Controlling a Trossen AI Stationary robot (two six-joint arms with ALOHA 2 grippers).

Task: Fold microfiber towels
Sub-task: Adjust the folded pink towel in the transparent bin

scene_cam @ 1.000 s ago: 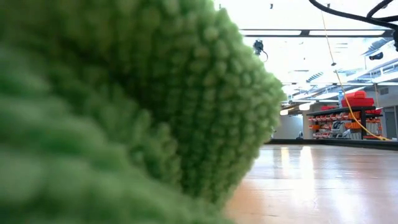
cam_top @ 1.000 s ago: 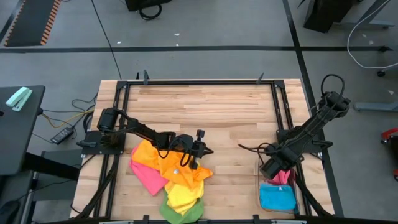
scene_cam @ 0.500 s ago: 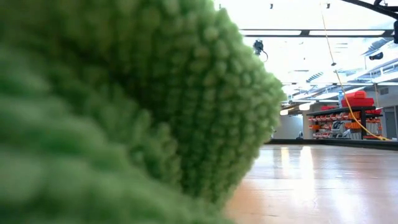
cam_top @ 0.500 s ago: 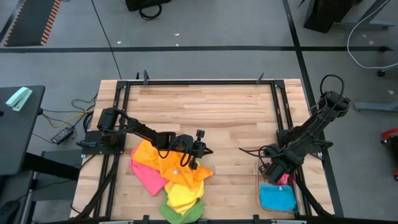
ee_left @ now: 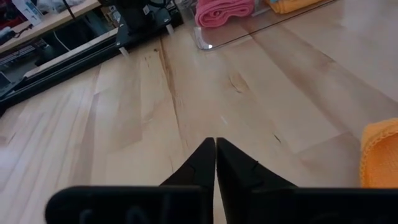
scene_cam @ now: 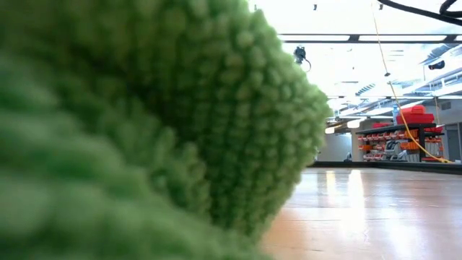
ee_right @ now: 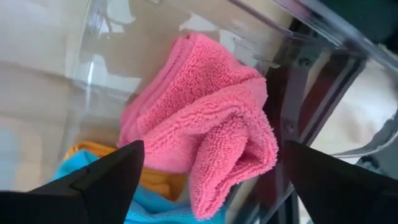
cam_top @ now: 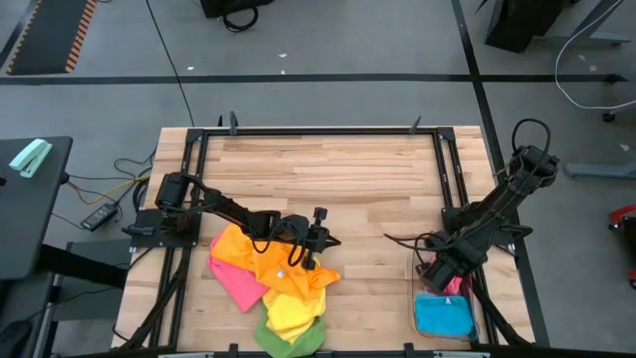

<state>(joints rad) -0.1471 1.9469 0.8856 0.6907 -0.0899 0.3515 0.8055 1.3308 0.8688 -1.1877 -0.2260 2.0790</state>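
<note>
Over the clear bin (cam_top: 444, 308) our right gripper (ee_right: 205, 165) hung, jaws wide around the folded pink towel (ee_right: 205, 143) below, while our left gripper (ee_left: 215, 146), jaws pinched empty, sat beside the towel pile (cam_top: 273, 283).

1. I see the wooden table (cam_top: 328, 169) from straight above, a black frame around it.
2. My left arm reaches in from the left edge; its left gripper (cam_top: 320, 237) sits at the upper edge of a loose pile of towels.
3. That pile holds an orange towel (cam_top: 260, 255), a pink towel (cam_top: 235, 281), a yellow towel (cam_top: 290, 313) and a green towel (cam_top: 294, 343) at the near edge.
4. My right gripper (cam_top: 439, 267) hangs over the clear bin (cam_top: 418, 316), where a blue towel (cam_top: 443, 316) lies with a pink folded towel (cam_top: 453, 285) beside it.
</note>
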